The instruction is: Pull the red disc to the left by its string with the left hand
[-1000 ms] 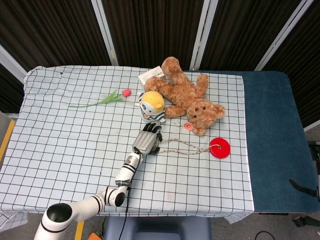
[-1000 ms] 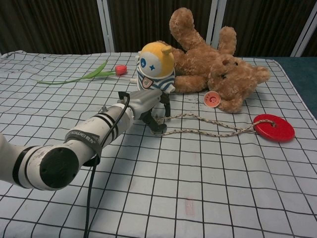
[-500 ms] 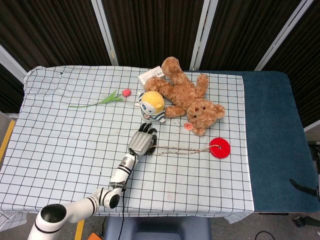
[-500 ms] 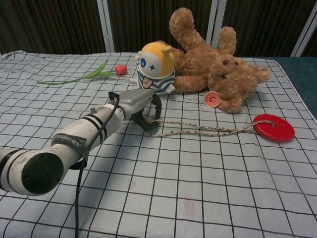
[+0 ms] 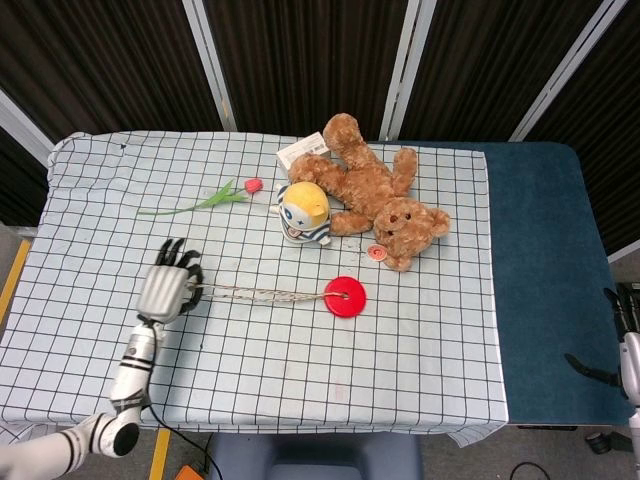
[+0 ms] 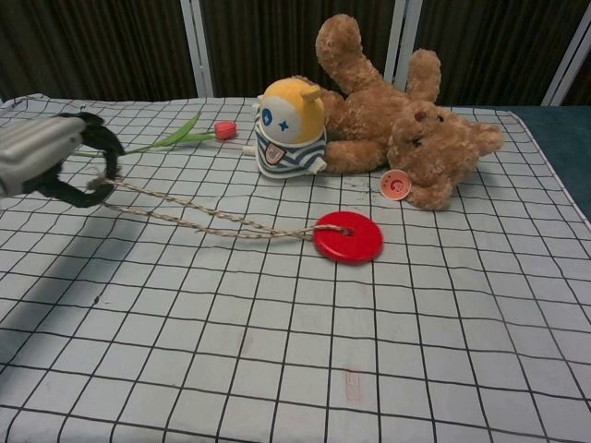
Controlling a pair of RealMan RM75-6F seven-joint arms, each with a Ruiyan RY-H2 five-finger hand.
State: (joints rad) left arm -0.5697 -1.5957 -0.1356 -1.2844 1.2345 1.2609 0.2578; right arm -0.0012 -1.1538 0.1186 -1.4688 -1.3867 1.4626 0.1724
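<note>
The disc (image 5: 345, 296) is plain red on a white cloth (image 5: 400, 350) ruled in a black grid; its string (image 5: 265, 293) is speckled beige. The teddy bear (image 5: 375, 195) is brown; the small doll (image 5: 303, 211) has a yellow head and blue-and-white stripes; the flower (image 5: 215, 199) is green-stemmed with a pink-red bud.

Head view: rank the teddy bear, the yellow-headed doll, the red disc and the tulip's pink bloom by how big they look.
1. teddy bear, clearly largest.
2. yellow-headed doll.
3. red disc, somewhat smaller than the doll, though the doll stands taller toward the camera, so the gap is unsure.
4. pink bloom, smallest.
</note>
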